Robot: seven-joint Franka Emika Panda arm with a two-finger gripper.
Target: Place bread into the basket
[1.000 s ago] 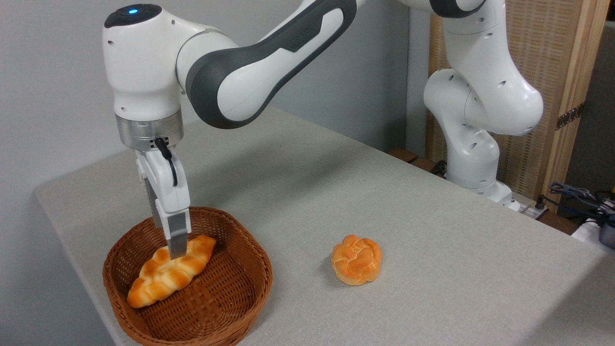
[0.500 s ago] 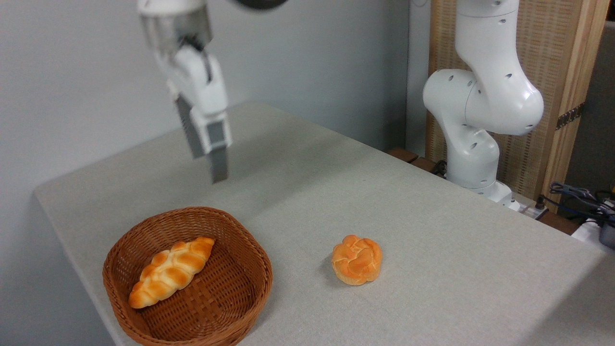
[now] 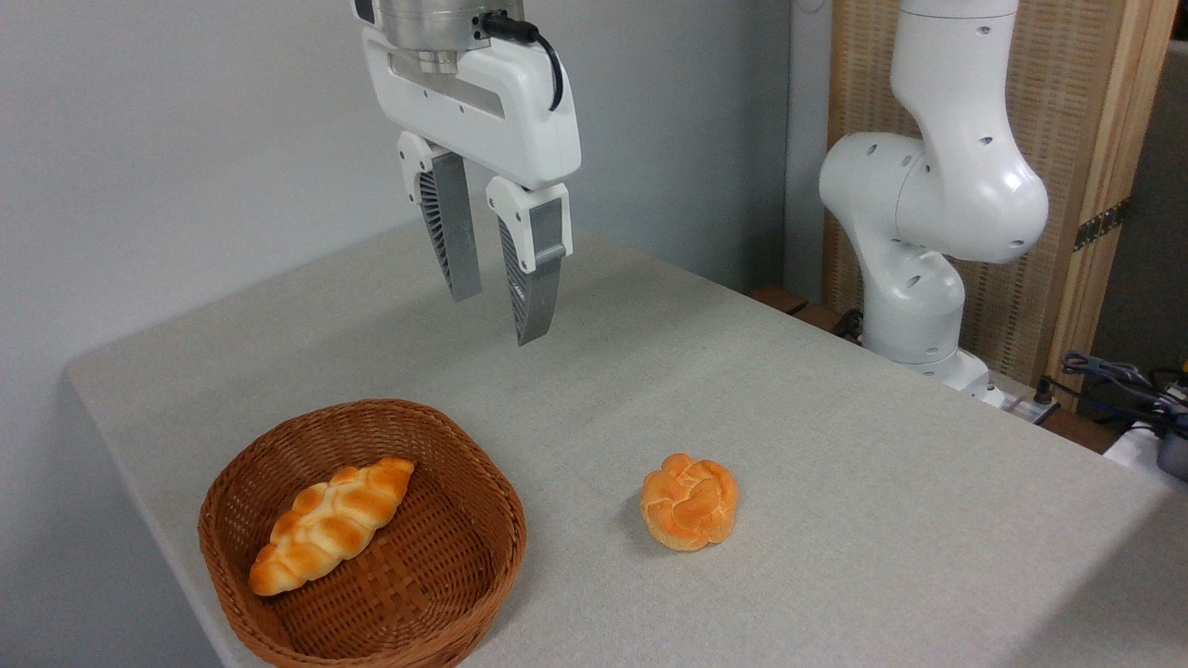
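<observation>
The braided, golden bread (image 3: 331,524) is lying inside the woven wicker basket (image 3: 464,584). The gripper (image 3: 499,315) is hanging high above the table (image 3: 835,482), ribbed fingers (image 3: 534,278) apart, empty. A knotted round bun (image 3: 690,501) is sitting nearby.

Bread (image 3: 330,525) in basket (image 3: 469,575); fingers (image 3: 461,250) apart, raised.

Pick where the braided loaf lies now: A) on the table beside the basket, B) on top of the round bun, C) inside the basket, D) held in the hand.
C: the braided loaf lies inside the basket, while the open hand hangs empty above the table.
</observation>
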